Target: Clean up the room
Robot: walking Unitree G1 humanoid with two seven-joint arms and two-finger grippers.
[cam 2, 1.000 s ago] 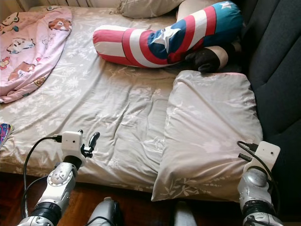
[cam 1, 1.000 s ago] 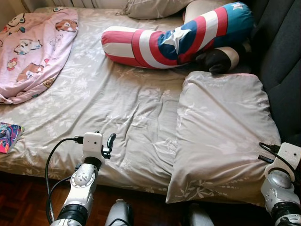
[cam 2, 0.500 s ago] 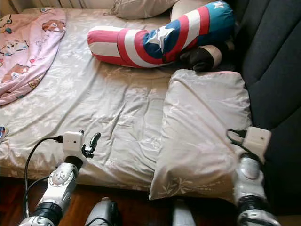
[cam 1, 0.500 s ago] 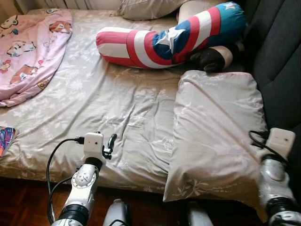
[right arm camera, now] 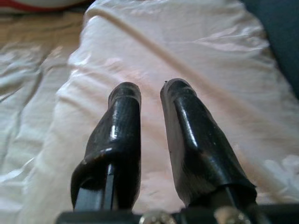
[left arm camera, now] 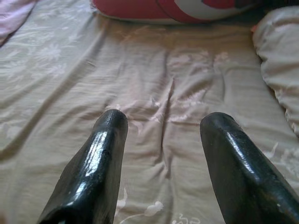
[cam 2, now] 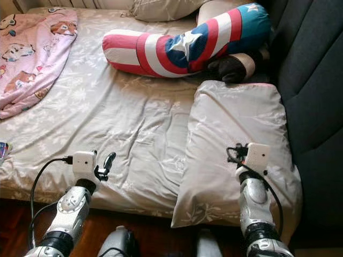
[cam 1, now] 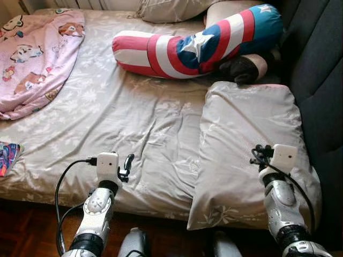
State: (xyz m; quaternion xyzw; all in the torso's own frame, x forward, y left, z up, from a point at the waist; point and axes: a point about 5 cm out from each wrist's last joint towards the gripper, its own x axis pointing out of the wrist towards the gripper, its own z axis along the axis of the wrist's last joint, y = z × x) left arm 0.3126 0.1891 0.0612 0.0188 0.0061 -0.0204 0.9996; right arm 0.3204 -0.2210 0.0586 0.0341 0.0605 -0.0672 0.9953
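While hovering over the grey pillow (cam 1: 252, 139) at lower right of the head view, right gripper (right arm camera: 150, 91) with fingers (right arm camera: 122, 126) nearly together, a narrow gap between, pinching nothing. Lower left of frame: left gripper (left arm camera: 163, 123) above the wrinkled bed sheet (cam 1: 134, 112), fingers (left arm camera: 96, 163) spread wide, nothing between. Pillow flat along the right edge of the bed, beside the dark headboard (cam 1: 321, 64). Upper centre: striped red, white and blue bolster (cam 1: 198, 45) with a star, lying across the bed just beyond the pillow. Upper left: pink cartoon-print blanket (cam 1: 37, 51), bunched. Far left edge: a colourful book (cam 1: 8, 158) on the sheet. Another grey pillow (cam 1: 169, 8) at top centre.
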